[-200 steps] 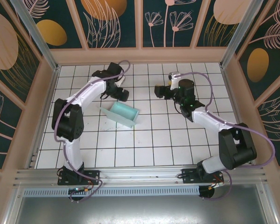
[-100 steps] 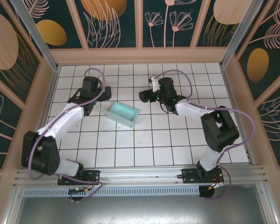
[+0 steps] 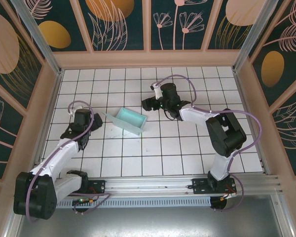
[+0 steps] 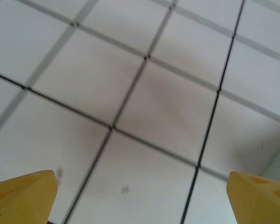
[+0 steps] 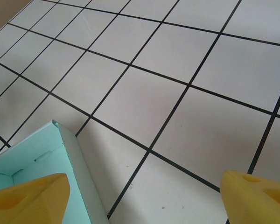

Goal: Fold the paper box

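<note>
The paper box [image 3: 128, 120] sits on the white tiled surface [image 3: 177, 148], a little left of the middle and between the two arms. It is a shallow open tray of pale teal card, lying askew to the grid lines, with a thin flap sticking out at its left end.

The left pincer [image 3: 94, 121] hovers low near that left end, not touching it. On its wrist camera its yellow fingers [image 4: 23, 195] stand wide apart over bare tile with nothing between them.

The right pincer [image 3: 147, 103] is just beyond the box's far right corner. It too is spread open and empty, its yellow fingers [image 5: 259, 196] well apart, and the box's corner [image 5: 46, 163] shows by the other fingertip.
</note>
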Controlling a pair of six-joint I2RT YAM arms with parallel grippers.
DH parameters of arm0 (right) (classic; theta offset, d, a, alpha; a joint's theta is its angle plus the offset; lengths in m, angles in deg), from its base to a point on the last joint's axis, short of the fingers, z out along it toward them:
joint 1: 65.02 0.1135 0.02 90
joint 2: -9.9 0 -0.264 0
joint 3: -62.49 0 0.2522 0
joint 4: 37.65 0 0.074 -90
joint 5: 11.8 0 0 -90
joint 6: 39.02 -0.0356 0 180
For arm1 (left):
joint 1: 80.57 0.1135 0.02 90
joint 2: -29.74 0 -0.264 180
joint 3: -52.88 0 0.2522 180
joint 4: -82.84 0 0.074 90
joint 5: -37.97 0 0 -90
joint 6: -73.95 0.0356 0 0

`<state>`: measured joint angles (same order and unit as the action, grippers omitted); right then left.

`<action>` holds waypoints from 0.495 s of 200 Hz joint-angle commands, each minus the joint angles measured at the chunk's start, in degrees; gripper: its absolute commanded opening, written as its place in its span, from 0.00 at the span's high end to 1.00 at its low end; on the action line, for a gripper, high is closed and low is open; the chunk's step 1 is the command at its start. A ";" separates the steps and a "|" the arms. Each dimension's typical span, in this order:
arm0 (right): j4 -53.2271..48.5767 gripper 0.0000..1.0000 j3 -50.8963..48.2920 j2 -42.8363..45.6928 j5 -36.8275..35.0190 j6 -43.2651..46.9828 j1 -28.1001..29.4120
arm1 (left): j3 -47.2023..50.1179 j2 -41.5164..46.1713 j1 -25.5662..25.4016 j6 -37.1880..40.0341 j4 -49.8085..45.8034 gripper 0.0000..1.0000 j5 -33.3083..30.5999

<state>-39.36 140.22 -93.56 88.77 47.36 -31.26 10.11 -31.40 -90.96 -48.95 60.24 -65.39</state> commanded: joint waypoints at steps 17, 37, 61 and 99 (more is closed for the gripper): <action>1.24 0.16 0.77 0.01 0.58 -2.85 -1.21 | 4.29 -0.38 -0.89 -2.54 8.58 0.11 17.30; 2.00 0.16 -0.26 0.71 0.68 -3.39 -1.71 | 2.66 -2.60 -2.30 -1.83 8.80 0.16 19.04; 2.61 0.16 -1.66 2.13 0.42 -4.33 -2.11 | -0.90 -6.88 -3.74 -1.09 9.89 0.16 20.54; 3.46 0.16 -5.61 6.32 0.35 -6.06 -5.03 | -8.28 -16.11 -5.02 1.88 10.58 0.17 21.57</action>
<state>-38.24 137.42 -92.20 89.01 43.49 -33.89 6.50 -43.03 -95.42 -49.72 67.76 -46.03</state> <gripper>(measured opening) 0.844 0.831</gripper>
